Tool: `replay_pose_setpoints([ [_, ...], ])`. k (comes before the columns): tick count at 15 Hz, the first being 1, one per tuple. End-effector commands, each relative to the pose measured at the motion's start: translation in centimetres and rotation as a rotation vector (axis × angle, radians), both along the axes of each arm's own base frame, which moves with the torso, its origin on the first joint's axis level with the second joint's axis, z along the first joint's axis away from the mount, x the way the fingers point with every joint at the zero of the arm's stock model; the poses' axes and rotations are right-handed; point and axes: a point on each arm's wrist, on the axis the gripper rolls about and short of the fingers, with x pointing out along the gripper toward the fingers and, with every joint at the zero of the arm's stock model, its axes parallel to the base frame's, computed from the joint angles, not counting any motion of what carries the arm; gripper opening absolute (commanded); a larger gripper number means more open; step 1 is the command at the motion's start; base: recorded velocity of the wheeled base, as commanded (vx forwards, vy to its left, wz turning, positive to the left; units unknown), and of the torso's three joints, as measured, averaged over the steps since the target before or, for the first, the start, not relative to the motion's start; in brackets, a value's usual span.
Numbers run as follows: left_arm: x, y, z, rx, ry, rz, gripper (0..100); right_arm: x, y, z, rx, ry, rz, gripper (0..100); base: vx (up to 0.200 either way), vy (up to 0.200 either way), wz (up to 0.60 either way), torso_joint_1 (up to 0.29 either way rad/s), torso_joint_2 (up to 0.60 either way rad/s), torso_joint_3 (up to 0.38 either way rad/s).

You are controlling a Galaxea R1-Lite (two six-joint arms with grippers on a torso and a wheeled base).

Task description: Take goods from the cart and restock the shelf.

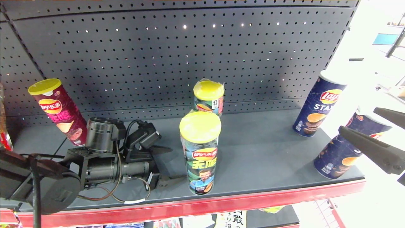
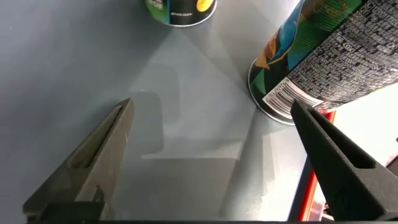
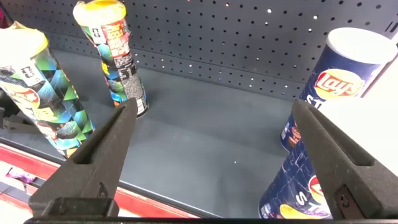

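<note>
Dark grey steel forms the shelf [image 1: 259, 152], with a pegboard back [image 1: 158, 47] and a red lip [image 1: 253, 198] along the front edge; five tube cans stand on it, all on their bases with long axes vertical.

The left end effector [image 1: 177, 163] lies low over the shelf floor near the front, fingers spread and holding nothing; the front yellow-lidded can [image 1: 201, 155] stands just beside its fingertips, toward the robot's right. The right end effector [image 1: 357, 120] hangs at the shelf's right end, also released; the front navy can [image 1: 340, 155] stands beside its spread fingers at the front right corner, close to the lip, and whether a finger touches it I cannot tell.

The right arm is nearer both navy cans and the left nearer the middle pair; I judge that any pull-back should run straight along the fingers' line, since a sideways brush could tip a tall can over the lip.

The rear navy can [image 1: 318, 107] stands near the pegboard; the rear yellow-lidded can [image 1: 208, 98] is directly behind the front one; the maroon can [image 1: 61, 110] is at the left rear.

Each label carries a round red-and-yellow logo; the navy ones picture stacked crisps; the front middle one shows a cartoon face, with a barcode [image 2: 283, 99] near its base; the print I leave unread.
</note>
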Motion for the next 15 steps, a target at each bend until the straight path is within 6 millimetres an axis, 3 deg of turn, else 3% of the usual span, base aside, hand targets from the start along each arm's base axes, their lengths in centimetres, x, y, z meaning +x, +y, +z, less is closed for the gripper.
replay_pose_setpoints([
  [1, 0.1, -0.3, 0.0, 0.000, 0.000, -0.007, 100, 0.1, 0.0, 0.0, -0.001, 0.002, -0.005, 100, 0.000, 0.000, 0.00, 0.000, 0.00, 0.000],
  [10, 0.2, -0.3, -0.1, 0.012, -0.005, 0.017, 100, -0.1, -0.2, -0.3, -0.002, 0.004, -0.009, 100, 0.000, 0.000, 0.00, 0.000, 0.00, 0.000],
  [12, -0.2, 0.5, 0.4, 0.009, -0.015, 0.038, 100, -0.1, -0.3, -0.5, -0.006, 0.010, -0.012, 100, 0.000, 0.000, 0.00, 0.000, 0.00, 0.000],
  [14, -1.8, 2.4, 1.6, -0.005, -0.043, 0.086, 100, -0.4, -0.7, -1.3, -0.017, 0.023, -0.032, 100, 0.000, 0.000, 0.00, 0.000, 0.00, 0.000],
  [15, -3.6, 4.2, 2.8, -0.022, -0.080, 0.134, 100, -0.8, -1.2, -1.5, -0.012, 0.014, -0.051, 100, 0.000, 0.000, 0.00, 0.000, 0.00, 0.000],
])
